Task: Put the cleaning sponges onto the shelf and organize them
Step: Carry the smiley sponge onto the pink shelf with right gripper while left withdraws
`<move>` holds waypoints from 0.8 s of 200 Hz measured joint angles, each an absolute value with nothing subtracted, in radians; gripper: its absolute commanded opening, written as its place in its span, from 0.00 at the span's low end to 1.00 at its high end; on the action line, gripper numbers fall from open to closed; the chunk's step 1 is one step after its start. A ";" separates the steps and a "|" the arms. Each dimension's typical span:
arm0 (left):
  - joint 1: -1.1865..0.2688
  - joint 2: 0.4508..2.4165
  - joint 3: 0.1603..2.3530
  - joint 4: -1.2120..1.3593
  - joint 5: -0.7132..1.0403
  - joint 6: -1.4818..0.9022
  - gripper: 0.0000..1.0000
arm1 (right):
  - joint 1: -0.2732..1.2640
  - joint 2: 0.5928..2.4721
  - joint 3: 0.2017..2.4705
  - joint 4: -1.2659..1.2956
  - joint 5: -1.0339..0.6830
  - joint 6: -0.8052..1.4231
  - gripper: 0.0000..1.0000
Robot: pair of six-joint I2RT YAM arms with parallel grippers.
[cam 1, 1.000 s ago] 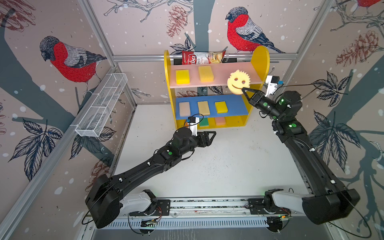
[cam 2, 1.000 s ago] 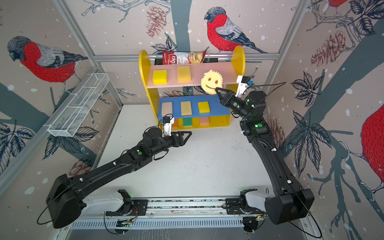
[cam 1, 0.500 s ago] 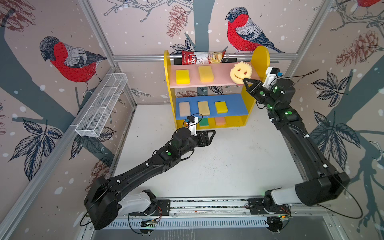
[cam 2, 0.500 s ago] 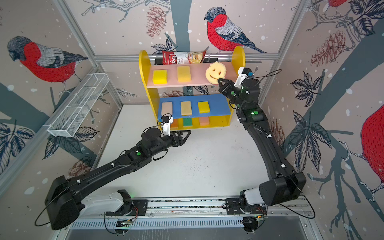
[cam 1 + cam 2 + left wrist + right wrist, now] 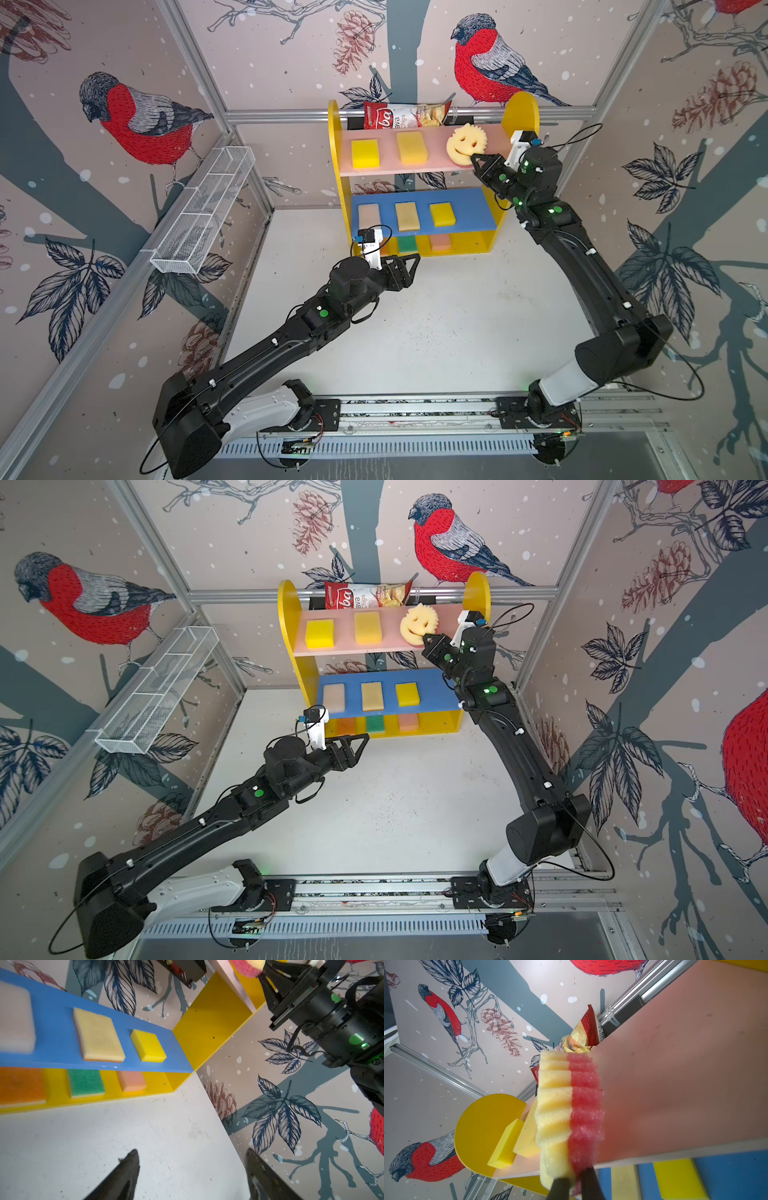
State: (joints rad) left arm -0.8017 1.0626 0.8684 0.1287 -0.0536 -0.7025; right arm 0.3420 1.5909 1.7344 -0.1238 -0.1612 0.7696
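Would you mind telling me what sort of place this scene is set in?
Most likely a robot test cell in a lab, not a home: an aluminium frame holds bird-print wall panels, a metal mounting rail runs along the front of the white tabletop, and the small shelf looks like a prop.

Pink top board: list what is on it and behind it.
On it: a yellow sponge, a pale yellow sponge and, at its right end, the smiley sponge, gripped by the right gripper. Behind: a chips bag, partly hidden.
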 measured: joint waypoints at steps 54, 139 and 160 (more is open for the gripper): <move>-0.801 0.944 0.878 0.064 -0.189 -0.647 0.81 | 0.342 1.603 1.741 -0.128 -0.125 0.788 0.26; -0.801 0.851 0.853 0.006 -0.300 -0.624 0.82 | 0.345 1.632 1.749 -0.113 -0.082 0.815 0.46; -0.801 0.854 0.850 -0.005 -0.299 -0.625 0.82 | 0.345 1.634 1.752 -0.110 -0.079 0.818 0.49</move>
